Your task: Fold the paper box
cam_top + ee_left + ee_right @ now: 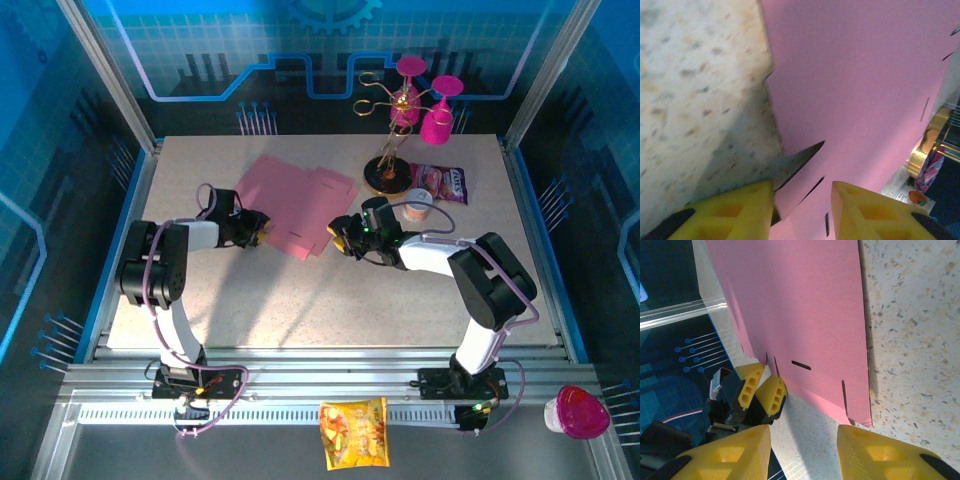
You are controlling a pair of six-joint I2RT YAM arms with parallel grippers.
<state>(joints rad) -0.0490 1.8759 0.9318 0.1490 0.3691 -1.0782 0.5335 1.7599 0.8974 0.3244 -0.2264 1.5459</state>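
The left gripper (802, 214) is seen low over the tabletop (300, 310) with its yellow fingers (732, 212) spread apart. The left edge of the paper box (860, 90) is met right at its fingertips, and in the left wrist view a strip of the pink sheet runs down into the gap between them, though whether it is touched cannot be told. A pointed flap beside the left finger is lifted slightly, with dark shadow beneath it. The right gripper (805, 452) is also held with its fingers parted and nothing between them. The near right corner of the sheet is found just ahead of its right fingertip, and the left gripper is visible beyond it at the sheet's opposite edge. From above, the paper box is shown as an unfolded pink sheet lying flat in the middle of the tabletop, somewhat toward the far edge, with one gripper on each side of its near end and both arms stretched low toward it. Past the right gripper, toward the far right corner, a small cup (418, 207), a glossy printed snack bag (440, 183) and a gold stand (385, 172) carrying magenta goblets (436, 125) are set, all apart from the sheet.
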